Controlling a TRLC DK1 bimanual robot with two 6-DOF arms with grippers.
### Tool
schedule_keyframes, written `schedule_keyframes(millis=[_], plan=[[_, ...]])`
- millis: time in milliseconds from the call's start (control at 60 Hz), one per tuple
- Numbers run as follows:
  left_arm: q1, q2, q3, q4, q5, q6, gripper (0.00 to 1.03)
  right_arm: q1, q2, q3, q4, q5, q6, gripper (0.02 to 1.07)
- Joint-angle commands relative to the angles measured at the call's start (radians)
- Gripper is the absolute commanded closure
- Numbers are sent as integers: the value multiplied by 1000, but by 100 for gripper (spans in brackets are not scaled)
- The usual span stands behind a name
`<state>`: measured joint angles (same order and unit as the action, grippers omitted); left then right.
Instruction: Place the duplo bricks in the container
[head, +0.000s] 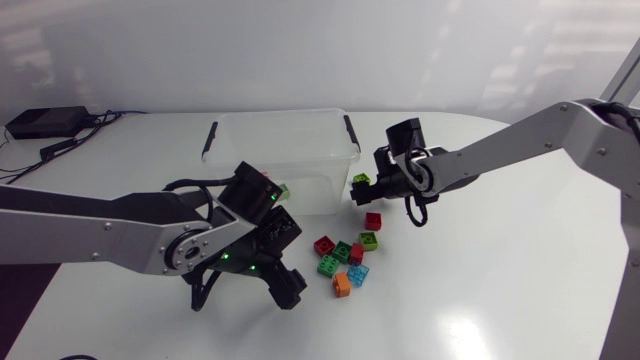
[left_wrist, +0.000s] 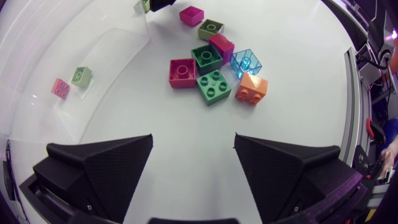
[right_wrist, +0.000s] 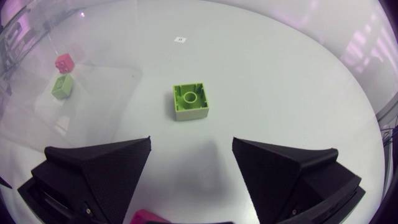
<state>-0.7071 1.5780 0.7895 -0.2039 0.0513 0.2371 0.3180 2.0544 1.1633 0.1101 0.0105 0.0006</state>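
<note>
My left gripper hangs low over the counter, fingers spread wide with nothing between them. Just ahead of it lies the pile of bricks: red, green, clear blue and magenta ones, mostly touching. The orange brick sits at the pile's near edge.

Beyond the pile, my right gripper is also wide open and empty. A lime brick lies on the counter just ahead of its fingers, lined up with the gap between them. It seems to lie hollow side up. In the head view it rests just beside the near right corner of the container.

Farthest off, the clear container stands with its lid off. Inside it are a pink brick and a pale green brick, close together on its floor.

I judge the task to be early on: two bricks are in and about ten remain outside. The step in hand looks like picking up the lime brick with the right arm. That calls for easing forward and down until the fingers straddle it, closing on two flat sides, then lifting clear of the rim before letting go. For the left arm, the orange brick looks the easiest to take, since its outer sides are free. The tightly packed ones may get nudged when the fingers come down.
</note>
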Motion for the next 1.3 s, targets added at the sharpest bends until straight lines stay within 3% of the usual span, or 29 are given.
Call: schedule_keyframes(millis=[0, 533, 617, 867, 1133, 1283], plan=[[11, -12, -39, 11, -1, 16, 12, -10, 44, 12, 39, -6, -33, 12], [18, 2, -58, 43, -16, 22, 12, -8, 168, 98, 152, -20, -60, 14], [18, 2, -61, 44, -19, 22, 12, -10, 178, 107, 158, -32, -60, 26], [20, 5, -64, 58, -27, 22, 12, -11, 187, 87, 169, -66, -73, 93], [17, 5, -59, 61, -34, 19, 12, -68, -36, -60, 160, -67, -79, 98], [8, 7, -52, 78, -34, 14, 12, -86, -208, -68, 49, -69, -71, 97]])
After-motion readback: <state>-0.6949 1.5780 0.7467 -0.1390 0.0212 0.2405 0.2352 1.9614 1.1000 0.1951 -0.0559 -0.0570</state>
